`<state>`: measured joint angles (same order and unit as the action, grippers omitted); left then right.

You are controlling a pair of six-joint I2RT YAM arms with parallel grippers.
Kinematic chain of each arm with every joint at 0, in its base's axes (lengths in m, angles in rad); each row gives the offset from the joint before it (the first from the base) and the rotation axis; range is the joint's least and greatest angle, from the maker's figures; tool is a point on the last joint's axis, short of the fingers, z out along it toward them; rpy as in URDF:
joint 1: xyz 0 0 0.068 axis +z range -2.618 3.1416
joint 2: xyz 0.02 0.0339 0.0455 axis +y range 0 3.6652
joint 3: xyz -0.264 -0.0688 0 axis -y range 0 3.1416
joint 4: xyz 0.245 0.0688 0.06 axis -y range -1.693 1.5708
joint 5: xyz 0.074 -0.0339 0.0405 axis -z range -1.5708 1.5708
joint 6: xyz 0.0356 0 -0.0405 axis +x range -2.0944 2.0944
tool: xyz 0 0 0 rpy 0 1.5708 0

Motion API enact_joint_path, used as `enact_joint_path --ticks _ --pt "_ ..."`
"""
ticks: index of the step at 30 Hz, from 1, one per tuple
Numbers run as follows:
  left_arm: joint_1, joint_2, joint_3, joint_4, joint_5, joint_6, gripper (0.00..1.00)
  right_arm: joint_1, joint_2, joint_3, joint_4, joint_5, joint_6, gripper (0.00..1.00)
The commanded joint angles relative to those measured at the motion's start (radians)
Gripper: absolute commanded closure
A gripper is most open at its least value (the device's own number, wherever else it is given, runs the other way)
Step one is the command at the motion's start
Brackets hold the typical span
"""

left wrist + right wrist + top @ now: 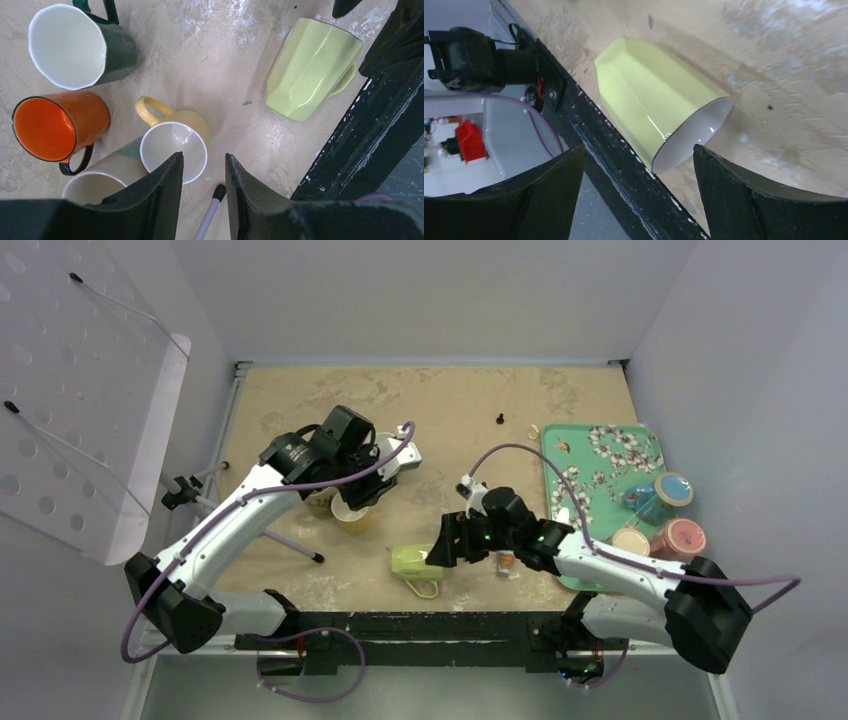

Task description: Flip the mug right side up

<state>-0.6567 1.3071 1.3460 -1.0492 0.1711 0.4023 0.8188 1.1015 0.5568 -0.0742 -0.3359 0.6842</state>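
One tan, scuffed table (450,410) sat inside white walls, with a perforated white panel (80,390) at left and a floral tray (600,445) at right. The pale green mug (649,95) lay on its side beside the black rail (624,195) at the near edge. Its mouth faced the right gripper (636,155), whose jaws stood wide and empty around the rim; contact could not be told. The left gripper (204,160) hung above a cluster of upright mugs (65,45), narrowly parted, holding nothing.
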Motion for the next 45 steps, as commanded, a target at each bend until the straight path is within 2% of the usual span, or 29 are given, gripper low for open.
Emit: enact_joint_path --ticks 1,4,7,8,11,12,14,16,20,23,27,32,35,38,45 --pt "0.012 -0.04 0.014 -0.003 0.025 -0.02 0.59 0.037 0.075 -0.042 0.212 -0.07 0.123 0.21" --pt "0.013 -0.048 0.01 -0.006 0.031 -0.025 0.59 0.058 0.121 -0.083 0.371 -0.113 0.184 0.31" --pt "0.015 -0.061 0.012 -0.007 0.03 -0.023 0.59 0.066 0.165 -0.095 0.487 -0.122 0.22 0.48" --pt "0.015 -0.066 0.013 -0.006 0.03 -0.023 0.59 0.066 0.181 -0.086 0.488 -0.113 0.214 0.56" --pt "0.016 -0.081 0.013 -0.007 0.031 -0.023 0.59 0.066 0.22 -0.046 0.429 -0.071 0.159 0.94" --pt "0.018 -0.086 0.013 -0.009 0.033 -0.023 0.58 0.066 0.223 -0.029 0.395 -0.058 0.133 1.0" --pt "0.022 -0.097 0.014 -0.011 0.036 -0.021 0.58 0.066 0.205 0.046 0.266 0.003 0.045 1.0" --pt "0.029 -0.105 0.017 -0.012 0.035 -0.018 0.55 0.066 0.174 0.159 0.07 0.128 -0.075 1.0" --pt "0.052 -0.112 0.024 -0.009 0.037 -0.022 0.4 0.066 0.185 0.454 -0.289 0.389 -0.295 1.0" --pt "0.07 -0.122 0.025 -0.007 0.039 -0.032 0.35 0.052 0.286 0.68 -0.46 0.568 -0.467 1.0" --pt "0.091 -0.144 0.019 -0.008 0.039 -0.033 0.35 -0.008 0.484 0.996 -0.682 0.678 -0.631 1.0" --pt "0.118 -0.173 0.003 -0.008 0.041 -0.02 0.34 -0.135 0.655 1.243 -0.816 0.662 -0.791 1.0" --pt "0.123 -0.178 0.001 -0.008 0.041 -0.016 0.34 -0.156 0.765 1.373 -0.898 0.635 -0.878 1.0" --pt "0.122 -0.178 0.001 -0.008 0.045 -0.014 0.34 -0.171 0.86 1.487 -0.992 0.545 -0.926 1.0" --pt "0.122 -0.177 -0.002 -0.008 0.056 -0.013 0.34 -0.192 0.971 1.502 -1.023 0.416 -0.984 1.0"
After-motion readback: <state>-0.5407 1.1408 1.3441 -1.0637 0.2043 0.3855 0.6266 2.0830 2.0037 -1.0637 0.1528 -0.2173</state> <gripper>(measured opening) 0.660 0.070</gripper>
